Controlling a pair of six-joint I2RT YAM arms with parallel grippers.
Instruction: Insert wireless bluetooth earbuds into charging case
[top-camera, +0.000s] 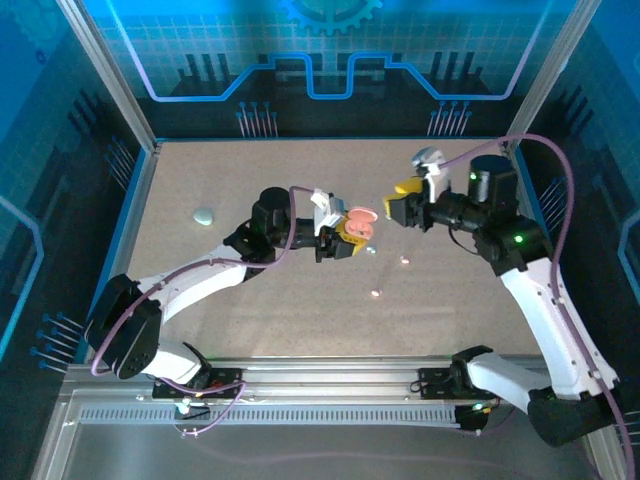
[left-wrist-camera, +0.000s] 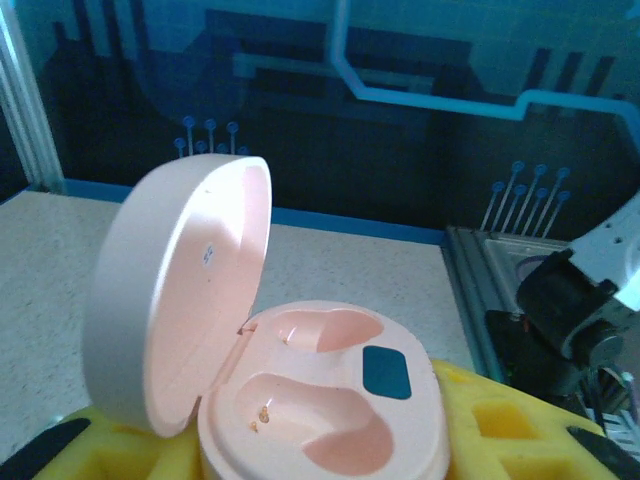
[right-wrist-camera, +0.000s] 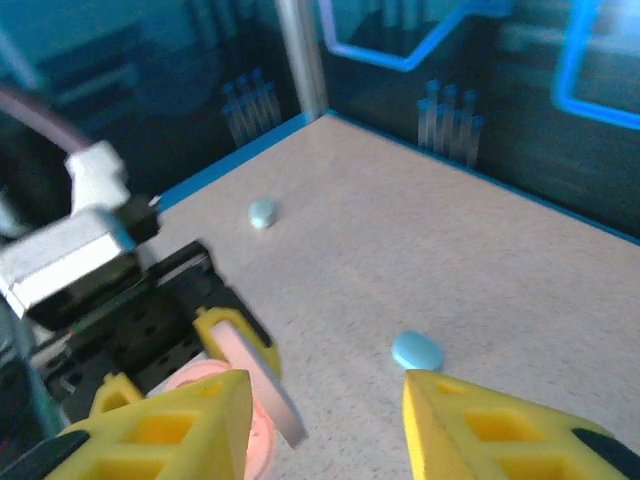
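A pink charging case (left-wrist-camera: 330, 400) stands open, its lid (left-wrist-camera: 180, 290) tipped up on the left and both wells empty. My left gripper (left-wrist-camera: 300, 445) is shut on its base, with a yellow finger on each side. From above, that gripper (top-camera: 348, 236) holds the case (top-camera: 360, 218) at mid table. My right gripper (top-camera: 400, 211) hovers just right of it, open with nothing between its fingers (right-wrist-camera: 470, 425). The case's lid (right-wrist-camera: 255, 375) shows by its left finger. Tiny earbuds lie on the table: a pale blue one (right-wrist-camera: 417, 351) (top-camera: 372, 250) and two pinkish ones (top-camera: 405, 261) (top-camera: 375, 293).
A pale blue oval case (top-camera: 204, 215) (right-wrist-camera: 262, 212) lies closed at the far left of the table. Blue panels and metal posts (top-camera: 110, 90) wall in the table (top-camera: 300, 310). An aluminium rail (top-camera: 330, 375) with the arm bases runs along the near edge.
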